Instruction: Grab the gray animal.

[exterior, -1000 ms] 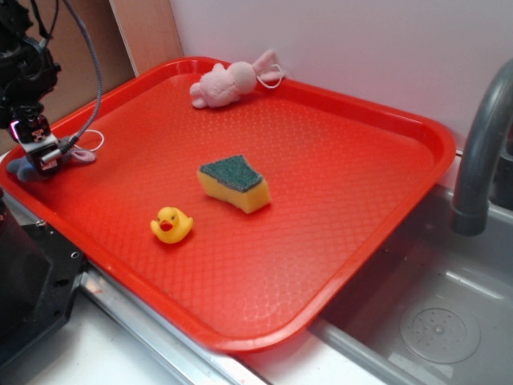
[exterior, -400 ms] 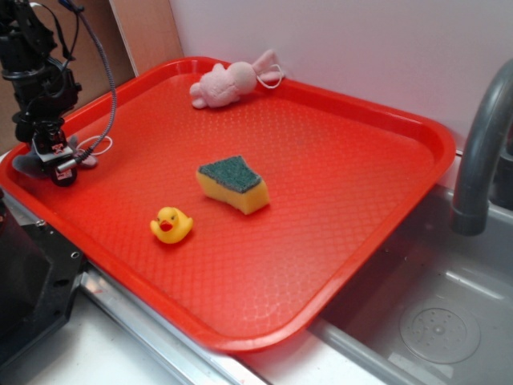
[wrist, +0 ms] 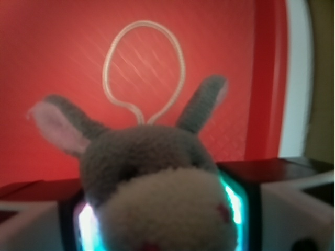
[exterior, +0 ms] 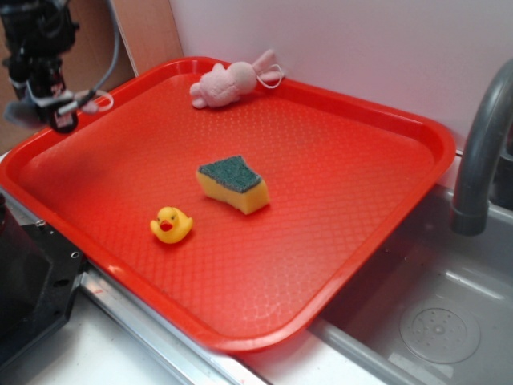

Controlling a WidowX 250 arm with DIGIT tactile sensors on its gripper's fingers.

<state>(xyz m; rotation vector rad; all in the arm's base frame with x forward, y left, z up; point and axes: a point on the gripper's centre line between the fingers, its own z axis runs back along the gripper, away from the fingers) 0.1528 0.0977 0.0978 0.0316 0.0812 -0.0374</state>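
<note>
The gray animal (wrist: 152, 178) is a small gray plush with a pale face, two ears, one pinkish inside, and a thin white loop cord (wrist: 144, 68). It fills the wrist view, clamped between my fingers (wrist: 42, 225). In the exterior view my gripper (exterior: 60, 112) is shut on the gray animal (exterior: 20, 111) and holds it in the air above the far left corner of the red tray (exterior: 401, 128). The toy looks blurred there, and its cord (exterior: 100, 102) hangs to the right.
On the tray lie a larger pale pink plush (exterior: 228, 80) at the back edge, a yellow sponge with a green top (exterior: 234, 184) in the middle and a yellow rubber duck (exterior: 171, 224) toward the front. A gray faucet (exterior: 481, 152) and a metal sink (exterior: 433, 321) are at the right.
My gripper has risen from the tray surface at the left edge, lifting the gray animal with it. The toy now hangs above the tray's far left corner.
</note>
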